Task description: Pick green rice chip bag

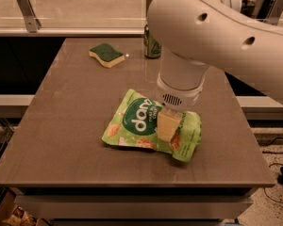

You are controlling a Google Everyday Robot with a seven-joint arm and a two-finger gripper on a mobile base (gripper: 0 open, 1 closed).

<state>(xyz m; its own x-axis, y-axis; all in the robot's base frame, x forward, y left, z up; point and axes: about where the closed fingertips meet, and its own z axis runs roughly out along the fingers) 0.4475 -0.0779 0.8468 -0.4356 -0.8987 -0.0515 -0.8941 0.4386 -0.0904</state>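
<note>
On the table (pixel 56 140), the green rice chip bag (pixel 134 121) lies near the front centre, its long axis running left to right. The gripper (pixel 174 131) starts to rise, jaws at its crumpled right end.

Gripper (pixel 169 128) sits on the right half of the green rice chip bag (pixel 134 121), hiding the end of its white lettering. Its grip can't be made out. Arm (pixel 217 32) above the bag is cut off at the top and right edges. Green can (pixel 151 44) behind the bag is partly hidden by the arm, label unreadable.
</note>
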